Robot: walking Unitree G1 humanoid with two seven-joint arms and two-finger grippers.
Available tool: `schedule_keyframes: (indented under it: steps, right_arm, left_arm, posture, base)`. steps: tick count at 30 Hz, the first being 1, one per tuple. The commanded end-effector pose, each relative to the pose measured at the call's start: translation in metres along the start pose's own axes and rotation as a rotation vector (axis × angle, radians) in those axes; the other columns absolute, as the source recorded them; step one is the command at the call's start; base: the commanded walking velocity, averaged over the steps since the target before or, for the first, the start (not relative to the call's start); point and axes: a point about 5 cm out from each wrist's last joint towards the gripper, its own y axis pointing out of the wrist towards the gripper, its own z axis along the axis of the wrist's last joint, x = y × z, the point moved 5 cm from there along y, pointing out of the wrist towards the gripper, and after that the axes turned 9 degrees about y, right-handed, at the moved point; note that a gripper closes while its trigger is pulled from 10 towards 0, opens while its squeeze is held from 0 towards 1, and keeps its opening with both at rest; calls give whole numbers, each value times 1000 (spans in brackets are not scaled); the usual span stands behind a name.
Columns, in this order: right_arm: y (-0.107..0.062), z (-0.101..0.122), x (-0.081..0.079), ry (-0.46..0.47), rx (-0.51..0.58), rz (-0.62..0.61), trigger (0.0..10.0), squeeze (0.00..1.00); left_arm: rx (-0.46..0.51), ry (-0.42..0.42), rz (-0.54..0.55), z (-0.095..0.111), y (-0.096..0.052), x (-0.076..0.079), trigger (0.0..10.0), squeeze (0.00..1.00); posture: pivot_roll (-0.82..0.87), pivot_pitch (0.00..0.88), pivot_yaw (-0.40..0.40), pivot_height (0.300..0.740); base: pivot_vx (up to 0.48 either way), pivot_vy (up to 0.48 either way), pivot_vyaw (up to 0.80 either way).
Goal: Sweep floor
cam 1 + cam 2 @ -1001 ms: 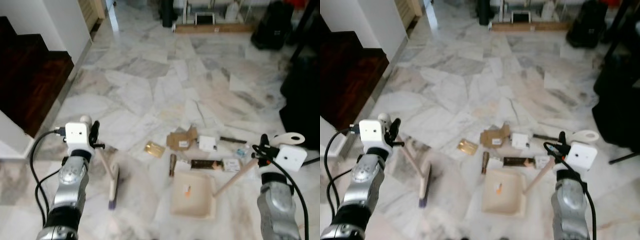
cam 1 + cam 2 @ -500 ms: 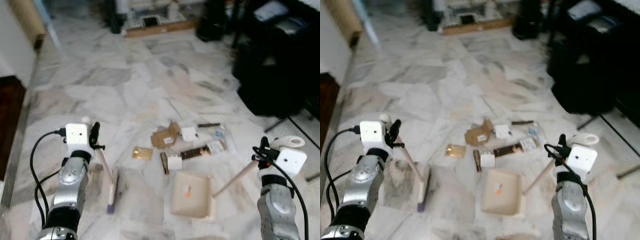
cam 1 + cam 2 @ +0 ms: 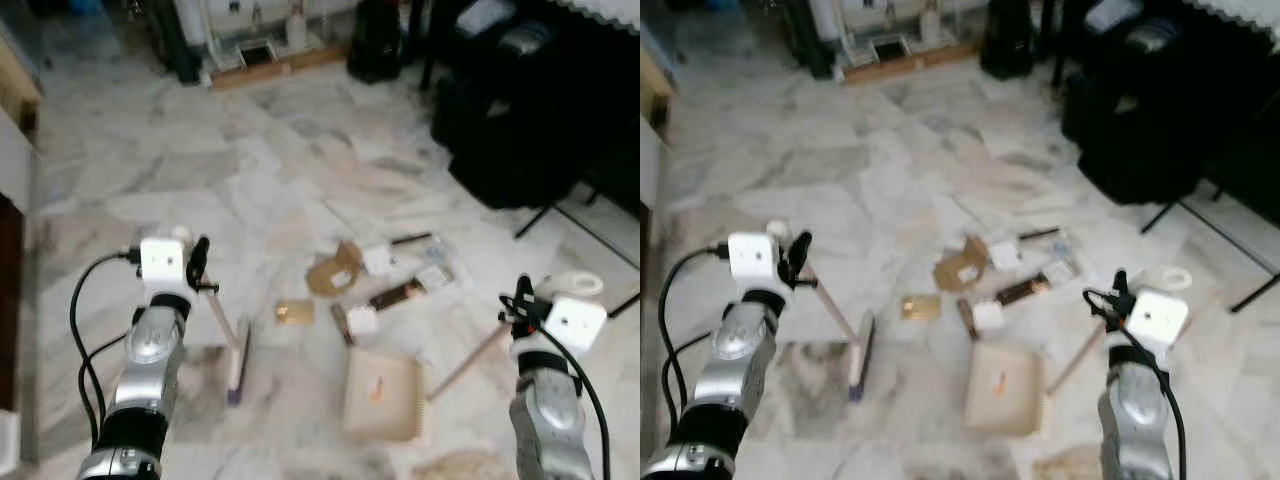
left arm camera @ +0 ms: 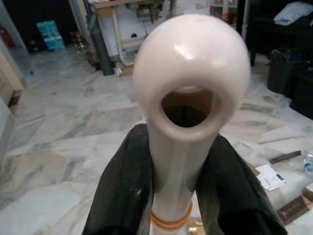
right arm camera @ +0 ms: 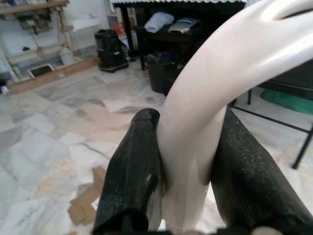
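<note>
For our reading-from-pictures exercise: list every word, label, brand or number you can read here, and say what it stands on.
None can be read.
Cardboard piece: pale label, print too blurred.
White packet: too small to read.
Dark strip wrapper: markings blurred.
Dustpan: orange mark, no legible text.

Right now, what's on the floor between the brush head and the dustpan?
In the left eye view, between the brush head and the dustpan lies bare marble floor. The litter, a gold wrapper and a brown tube, sits just beyond that gap.
</note>
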Motion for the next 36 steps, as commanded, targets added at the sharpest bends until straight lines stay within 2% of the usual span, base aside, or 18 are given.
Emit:
schedule_keyframes:
  steps: [1,9,12,36]
  right_arm:
    - [2,10,3,-12,41,-5,10000,0]
    - [4,7,3,-20,24,-14,10000,0]
    - [4,7,3,-7,26,-14,10000,0]
    - [4,8,-2,-8,36,9,10000,0]
  left_arm:
    - [33,-7,-9,9,1,1,10000,0]
    - [27,-12,-5,7,1,1,10000,0]
    - [27,-12,-1,7,1,0,10000,0]
    - [46,-14,29,11,2,-7,10000,0]
  posture:
    - [-43,109,72,740]
    - [-41,110,68,740]
    - [-43,109,66,740]
    - [-45,104,62,740]
  base:
    - [0,0,0]
    - [33,0,-70]
    - [294,0,-746]
    - [359,0,-34]
